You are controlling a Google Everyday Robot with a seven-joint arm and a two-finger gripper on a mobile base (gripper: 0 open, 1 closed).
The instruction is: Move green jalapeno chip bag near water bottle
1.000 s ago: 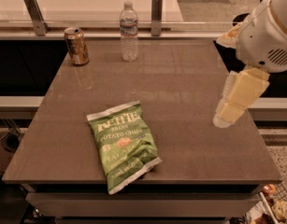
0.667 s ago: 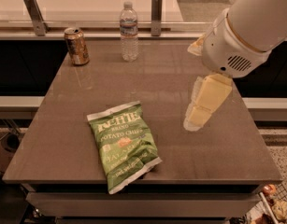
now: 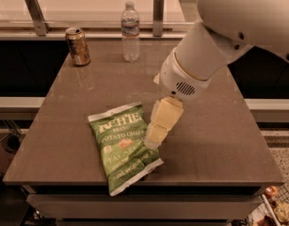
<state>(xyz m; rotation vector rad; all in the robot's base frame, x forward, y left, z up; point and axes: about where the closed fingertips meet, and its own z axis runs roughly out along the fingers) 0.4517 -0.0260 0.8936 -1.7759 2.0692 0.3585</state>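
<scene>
The green jalapeno chip bag lies flat on the grey table near its front edge, white lettering facing up. The water bottle, clear with a white cap, stands upright at the table's far edge. My gripper hangs from the white arm with its cream fingers pointing down, right at the bag's right edge, low over the table. It holds nothing that I can see.
A gold-brown drink can stands at the far left of the table, left of the bottle. A raised counter ledge with two metal posts runs behind the table. The arm's large white body covers the upper right.
The arm has swept left and down across the table, from the right side to the bag's right edge. The bag, bottle and can have not moved.
</scene>
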